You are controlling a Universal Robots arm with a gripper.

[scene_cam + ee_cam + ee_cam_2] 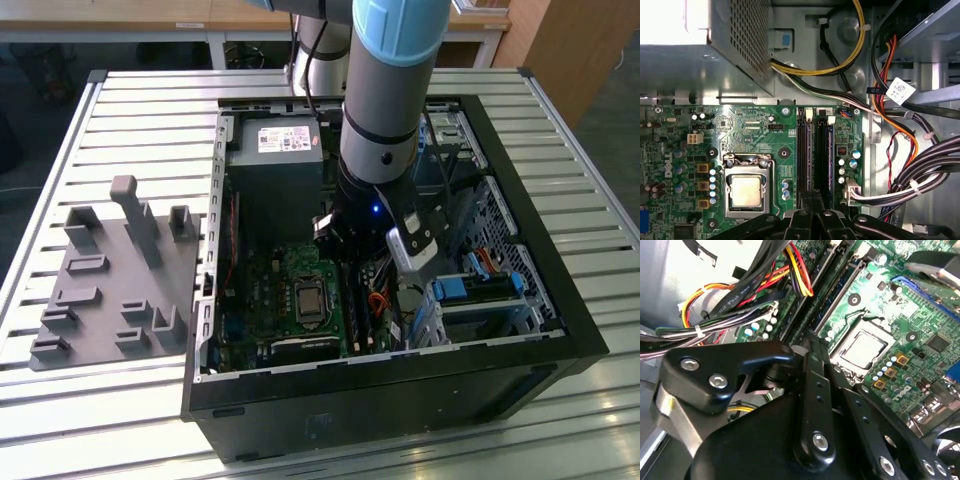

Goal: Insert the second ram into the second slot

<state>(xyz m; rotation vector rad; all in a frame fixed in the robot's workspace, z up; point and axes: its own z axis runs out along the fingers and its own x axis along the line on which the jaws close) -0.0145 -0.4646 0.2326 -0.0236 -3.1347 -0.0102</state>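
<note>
My gripper [372, 262] is lowered inside the open computer case [560, 300], over the memory slots beside the processor socket [746, 192]. In both wrist views its black fingers [801, 220] stand close together, shut. The second ram [829, 160] shows edge-on as a thin blue strip running along one slot from the fingertips toward a white latch [831, 120]. In the second wrist view the same blue strip [836, 300] starts at the fingertips [812, 347]. The neighbouring slot [805, 160] looks grey, and what it holds cannot be told.
Bundled cables [920, 170] crowd the side of the slots, and the power supply [275, 165] sits behind the board. Blue drive-bay latches [478, 290] are on the exterior view's right. A grey fixture plate [110, 280] lies on the slatted table left of the case.
</note>
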